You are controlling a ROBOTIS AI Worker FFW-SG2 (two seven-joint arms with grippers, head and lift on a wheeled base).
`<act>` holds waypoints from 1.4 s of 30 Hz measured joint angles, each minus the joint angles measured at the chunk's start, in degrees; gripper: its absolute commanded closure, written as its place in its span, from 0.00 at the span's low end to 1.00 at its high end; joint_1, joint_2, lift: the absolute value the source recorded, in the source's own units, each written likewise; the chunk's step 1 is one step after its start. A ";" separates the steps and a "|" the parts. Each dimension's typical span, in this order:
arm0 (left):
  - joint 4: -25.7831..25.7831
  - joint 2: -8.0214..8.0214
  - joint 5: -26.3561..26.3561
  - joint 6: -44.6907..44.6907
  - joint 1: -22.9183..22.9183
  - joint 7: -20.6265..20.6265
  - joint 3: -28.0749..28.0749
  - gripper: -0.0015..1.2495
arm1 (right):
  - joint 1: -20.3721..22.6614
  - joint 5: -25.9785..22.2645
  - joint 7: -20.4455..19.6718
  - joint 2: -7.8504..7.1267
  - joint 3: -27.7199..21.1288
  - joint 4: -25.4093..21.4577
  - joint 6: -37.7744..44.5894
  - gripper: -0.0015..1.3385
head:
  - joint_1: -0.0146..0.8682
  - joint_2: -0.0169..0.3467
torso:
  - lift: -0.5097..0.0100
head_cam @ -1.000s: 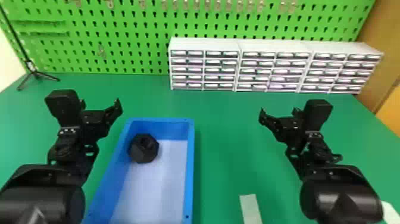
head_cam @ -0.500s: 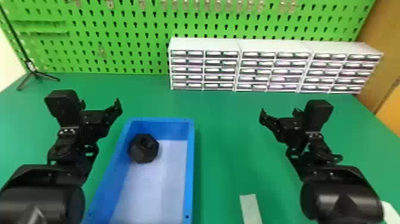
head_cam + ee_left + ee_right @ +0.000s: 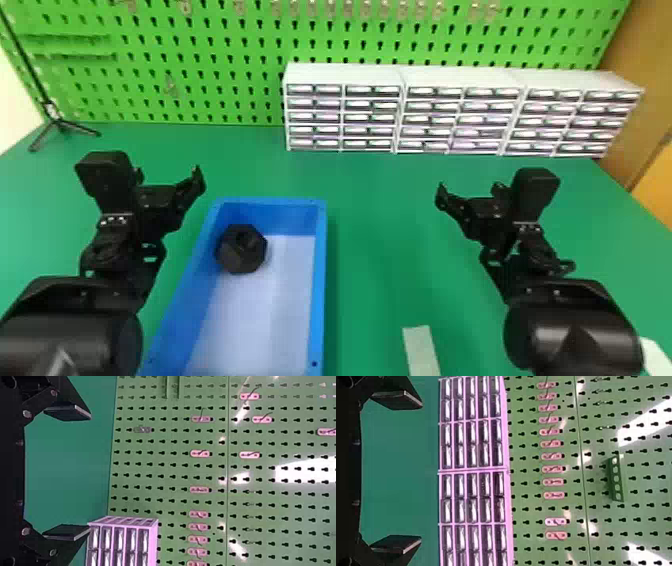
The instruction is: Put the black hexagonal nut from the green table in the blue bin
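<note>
Green table [image 3: 380,240] beneath left gripper [image 3: 169,176] and right gripper [image 3: 469,189], fingers [image 3: 69,412] empty, wide apart.

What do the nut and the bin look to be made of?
The nut looks like matte black plastic, perhaps 3D-printed: even, dull faces with no metallic glint, though painted metal is possible. The bin is probably molded plastic, smooth with a slight sheen: its blue wall is thin and evenly colored.
</note>
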 measured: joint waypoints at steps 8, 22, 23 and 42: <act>0.00 0.00 0.11 0.00 0.07 0.00 0.00 0.21 | 0.00 -0.08 0.00 0.00 0.13 0.00 0.00 0.09 | 0.79 0.12 | 0.80; 0.00 0.00 0.15 0.00 0.03 0.00 -0.02 0.21 | -0.03 -0.15 0.00 -0.03 0.24 0.01 0.00 0.09 | 0.79 0.12 | 0.80; 0.00 0.00 0.16 0.00 0.02 0.00 -0.02 0.21 | -0.05 -0.16 0.00 -0.05 0.28 0.02 0.00 0.09 | 0.79 0.12 | 0.80; 0.00 0.00 0.00 0.00 -0.09 0.00 0.14 0.21 | -0.18 -0.29 0.00 -0.18 0.52 0.09 0.00 0.09 | 0.79 0.12 | 0.80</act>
